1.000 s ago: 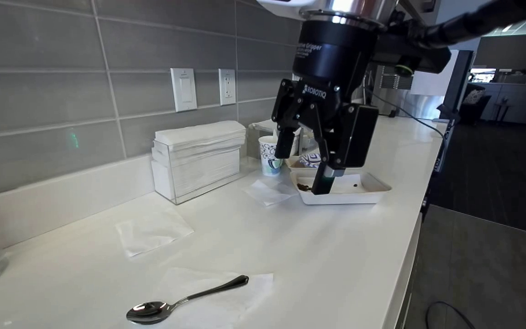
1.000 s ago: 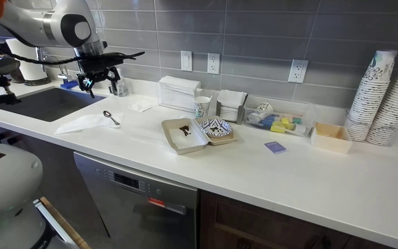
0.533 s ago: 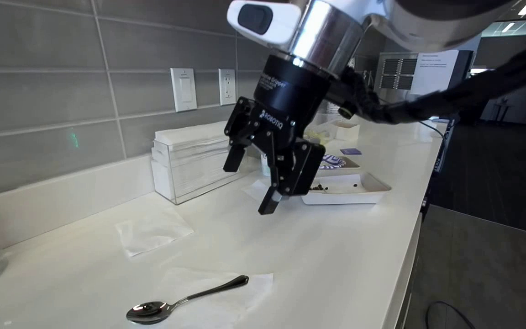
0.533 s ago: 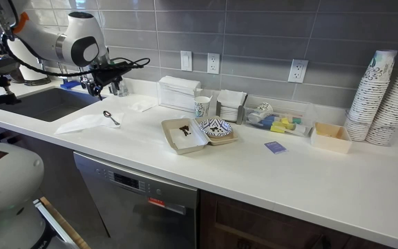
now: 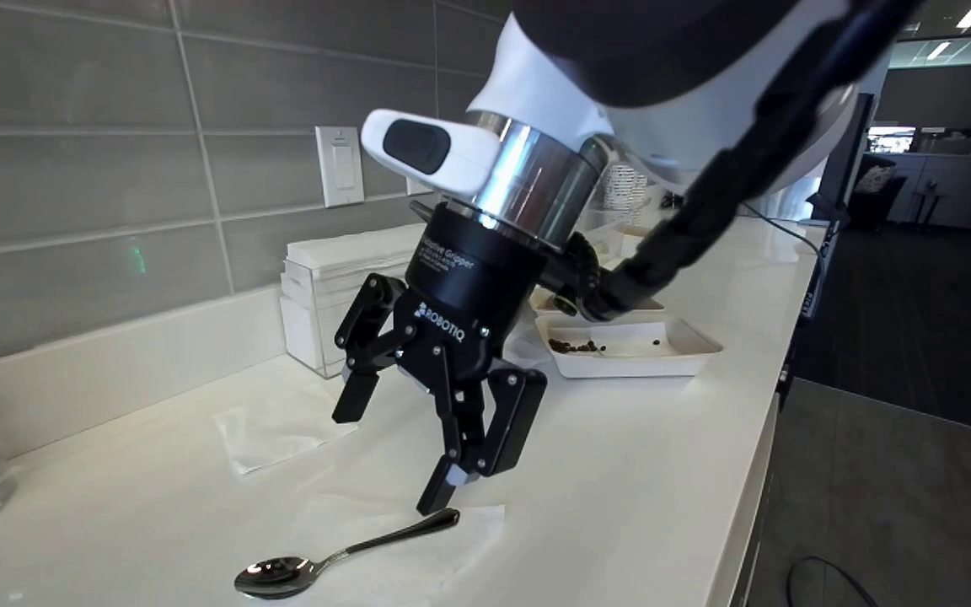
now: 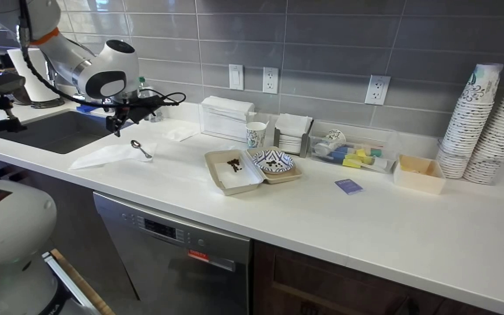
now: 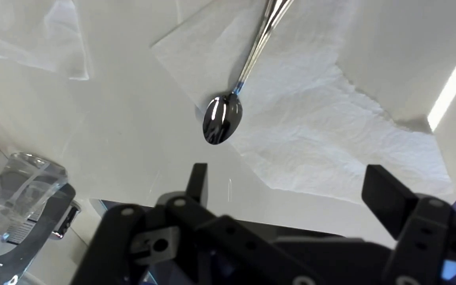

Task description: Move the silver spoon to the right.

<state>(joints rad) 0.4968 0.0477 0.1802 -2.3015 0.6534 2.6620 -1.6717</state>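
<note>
The silver spoon point(image 5: 321, 563) lies flat on a white counter, its handle on a thin white napkin point(image 5: 473, 539) and its bowl at the napkin's edge. It also shows in an exterior view point(image 6: 140, 148) and in the wrist view point(image 7: 223, 118), where the handle's end runs out of the top. My gripper point(image 5: 393, 455) is open and empty, above the counter near the spoon's handle end. In the wrist view its fingers point(image 7: 285, 180) are wide apart below the spoon's bowl, with nothing between them. It also shows in an exterior view point(image 6: 114, 126), behind the spoon.
A napkin box point(image 6: 225, 118) stands by the wall, with another loose napkin point(image 5: 283, 426) in front. A clear bottle point(image 7: 30, 190) stands near the sink point(image 6: 59, 133). A paper cup point(image 6: 255, 134) and an open food container point(image 6: 234, 175) stand farther along the counter.
My gripper has come down and along the counter toward the spoon, tilting as it moved. It stays open. The spoon has not moved.
</note>
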